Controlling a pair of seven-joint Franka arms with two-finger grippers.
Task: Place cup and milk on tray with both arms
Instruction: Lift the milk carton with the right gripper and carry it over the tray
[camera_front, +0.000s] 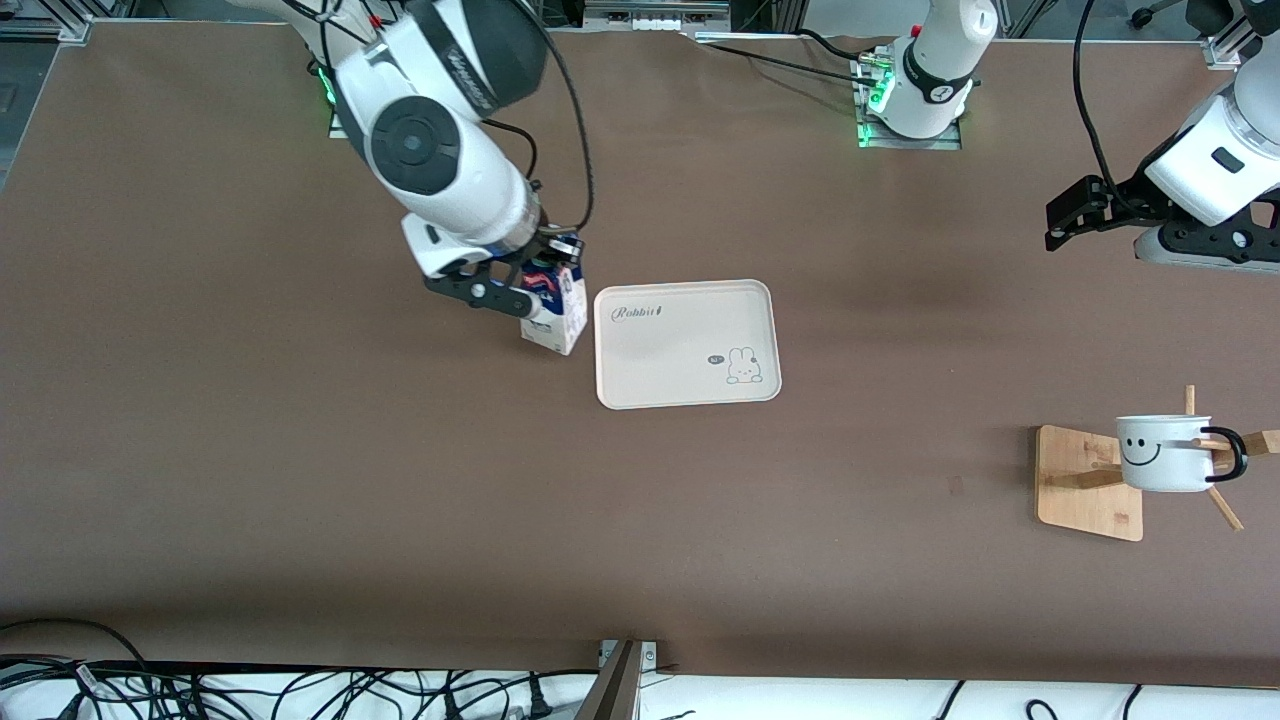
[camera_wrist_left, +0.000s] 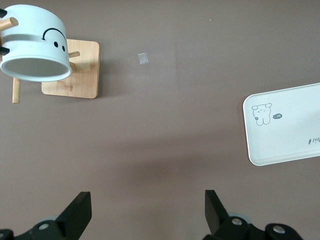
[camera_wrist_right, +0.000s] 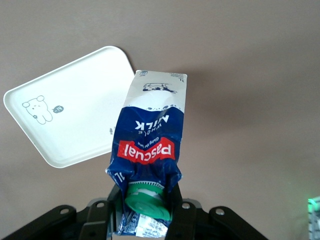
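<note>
Front view: right pincer (camera_front: 528, 283) grips milk (camera_front: 556, 315) beside tray (camera_front: 686, 343); left pincer (camera_front: 1072, 222) open, waiting over worktop (camera_front: 300, 480).

- The tray (camera_front: 686, 345) lies bare, nothing standing on it
- The milk (camera_front: 556, 312), clamped in the right gripper (camera_front: 530, 285), hangs just beside the tray's edge
- The cup (camera_front: 1165, 452) sits on the wooden stand (camera_front: 1088, 485), pegs poking around it

Counts: one milk carton (camera_front: 556, 312); one tray (camera_front: 686, 343); one cup (camera_front: 1165, 452); one wooden stand (camera_front: 1088, 482); two grippers, right gripper (camera_front: 527, 283) and left gripper (camera_front: 1075, 222).
</note>
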